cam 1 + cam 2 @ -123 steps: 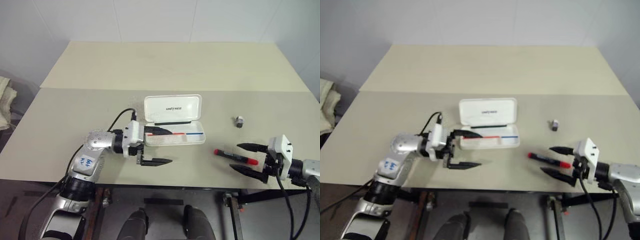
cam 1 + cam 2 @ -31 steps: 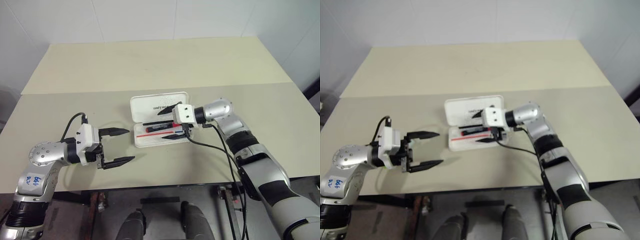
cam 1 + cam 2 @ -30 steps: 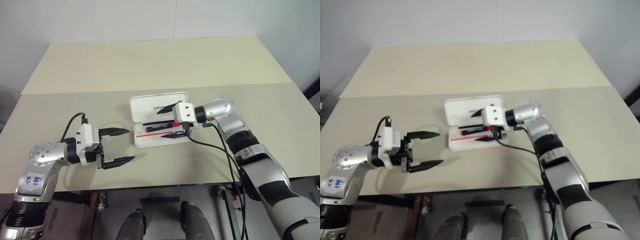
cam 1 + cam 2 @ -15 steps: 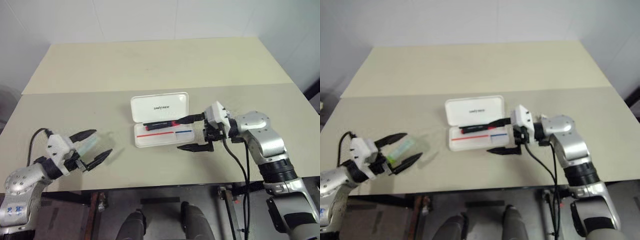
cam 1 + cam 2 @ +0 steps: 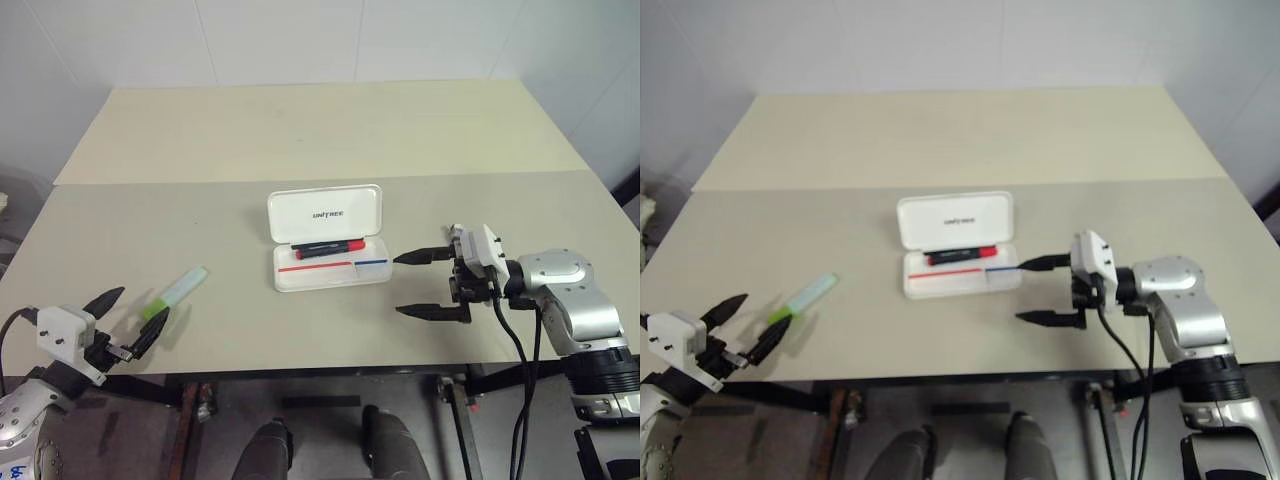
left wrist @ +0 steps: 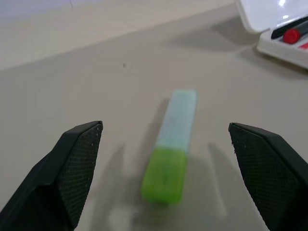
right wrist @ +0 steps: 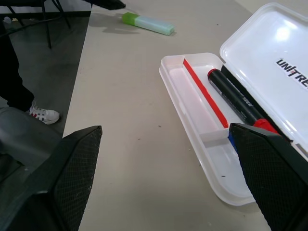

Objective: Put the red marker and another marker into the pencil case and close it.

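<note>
The pencil case [image 5: 325, 213] lies open mid-table, its lid tipped back. The red marker [image 5: 328, 247] rests in the tray along the hinge side, seen close as the red marker [image 7: 238, 103] in the right wrist view. The light-green marker [image 5: 180, 292] lies on the table to the left of the case. My left gripper [image 5: 138, 310] is open near the table's front edge, short of the green marker [image 6: 171, 159], which lines up between its fingers. My right gripper [image 5: 400, 285] is open and empty, to the right of the case and pointing at it.
The table's front edge [image 5: 300, 368] runs just below both grippers. A seam [image 5: 300, 178] crosses the tabletop behind the case. In the right wrist view a person's leg and white shoe [image 7: 43, 114] stand on the floor beside the table.
My right gripper has drawn back to the right, away from the case, with the red marker left in the tray. My left gripper has swung left and back toward the front edge.
</note>
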Controlling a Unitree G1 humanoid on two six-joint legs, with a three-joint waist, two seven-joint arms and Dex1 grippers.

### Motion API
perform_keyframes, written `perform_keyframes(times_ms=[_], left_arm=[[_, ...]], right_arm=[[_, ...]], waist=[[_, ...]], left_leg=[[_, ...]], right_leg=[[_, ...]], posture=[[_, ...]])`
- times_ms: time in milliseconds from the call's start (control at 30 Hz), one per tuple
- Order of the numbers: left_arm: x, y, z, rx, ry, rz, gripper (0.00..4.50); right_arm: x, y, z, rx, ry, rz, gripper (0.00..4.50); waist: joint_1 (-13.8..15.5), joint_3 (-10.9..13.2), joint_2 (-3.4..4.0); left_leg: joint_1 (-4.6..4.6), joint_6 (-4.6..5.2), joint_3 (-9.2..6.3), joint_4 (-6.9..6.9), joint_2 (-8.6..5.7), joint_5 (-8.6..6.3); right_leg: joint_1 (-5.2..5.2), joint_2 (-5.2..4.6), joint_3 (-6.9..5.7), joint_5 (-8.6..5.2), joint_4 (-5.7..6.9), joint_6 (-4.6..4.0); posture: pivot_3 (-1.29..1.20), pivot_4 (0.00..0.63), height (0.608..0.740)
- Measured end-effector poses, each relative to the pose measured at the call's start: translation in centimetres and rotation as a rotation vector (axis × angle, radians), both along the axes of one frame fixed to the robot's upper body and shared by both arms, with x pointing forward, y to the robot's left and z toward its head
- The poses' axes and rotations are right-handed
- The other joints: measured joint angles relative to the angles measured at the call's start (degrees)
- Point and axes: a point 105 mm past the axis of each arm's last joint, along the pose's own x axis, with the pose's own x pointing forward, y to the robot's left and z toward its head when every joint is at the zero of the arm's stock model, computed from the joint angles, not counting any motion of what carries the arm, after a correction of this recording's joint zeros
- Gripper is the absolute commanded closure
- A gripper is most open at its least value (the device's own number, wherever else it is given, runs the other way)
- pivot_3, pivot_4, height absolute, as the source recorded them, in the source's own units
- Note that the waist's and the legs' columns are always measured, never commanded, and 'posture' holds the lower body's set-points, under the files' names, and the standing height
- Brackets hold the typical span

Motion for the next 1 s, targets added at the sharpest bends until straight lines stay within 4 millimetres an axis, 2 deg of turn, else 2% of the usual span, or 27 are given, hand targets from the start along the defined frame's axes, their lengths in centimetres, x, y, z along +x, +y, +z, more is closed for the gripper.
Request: perform_keyframes(times_ms=[300, 333, 433, 633, 833, 900, 1000], left_arm=[[2.6, -1.1, -2.3, -0.014, 0.091, -0.158, 0.00], [2.7, -1.0, -2.5, -0.011, 0.099, -0.162, 0.42], [3.1, -0.9, -2.6, -0.003, 0.103, -0.171, 1.24], [3.1, -0.8, -2.7, 0.002, 0.100, -0.171, 3.33], [3.0, -1.0, -2.7, 0.003, 0.099, -0.178, 3.35], [2.7, -1.9, -2.4, -0.021, 0.095, -0.221, 3.35], [2.8, -4.2, -0.1, -0.023, 0.023, -0.320, 3.35]], right_arm=[[0.3, 0.6, 1.3, -0.001, -0.072, -0.008, 0.03], [0.2, 0.7, 1.4, -0.001, -0.078, -0.007, 0.00], [0.1, 1.0, 1.6, -0.001, -0.085, -0.008, 0.00], [0.0, 1.2, 1.8, 0.006, -0.098, -0.011, 0.00], [0.0, 1.2, 1.9, 0.007, -0.100, -0.015, 0.00], [0.0, 1.2, 1.9, 0.006, -0.102, -0.015, 0.00], [0.1, 1.1, 1.8, 0.003, -0.107, -0.019, 0.00]], waist=[[0.2, 0.0, -0.02], [0.1, 0.0, -0.01], [0.1, 0.0, -0.01], [0.1, 0.0, -0.01], [0.1, 0.0, -0.01], [0.2, 0.0, -0.02], [0.4, 0.0, -0.03]], left_leg=[[-0.03, -0.09, -0.02, -0.07, 0.20, -0.02], [0.00, -0.12, -0.01, -0.09, 0.20, -0.03], [-0.01, -0.16, -0.01, -0.11, 0.24, -0.07], [0.00, -0.19, -0.01, -0.11, 0.28, -0.09], [0.01, -0.19, 0.00, -0.10, 0.30, -0.09], [-0.02, -0.20, 0.00, -0.10, 0.30, -0.09], [-0.03, -0.20, -0.04, -0.10, 0.31, -0.10]], right_leg=[[-0.07, 0.21, 0.00, 0.06, -0.01, -0.07], [-0.07, 0.21, 0.00, 0.07, 0.00, -0.07], [-0.09, 0.24, 0.00, 0.07, -0.01, -0.07], [-0.10, 0.27, 0.00, 0.07, -0.01, -0.07], [-0.09, 0.29, 0.00, 0.07, 0.02, -0.08], [-0.10, 0.29, 0.01, 0.07, -0.02, -0.08], [-0.09, 0.31, 0.00, 0.07, -0.02, -0.08]], posture=[[0.00, 0.150, 0.740], [0.00, 0.150, 0.740], [0.00, 0.150, 0.740], [0.00, 0.150, 0.740], [0.00, 0.150, 0.740], [0.00, 0.150, 0.740], [0.00, 0.150, 0.740]])
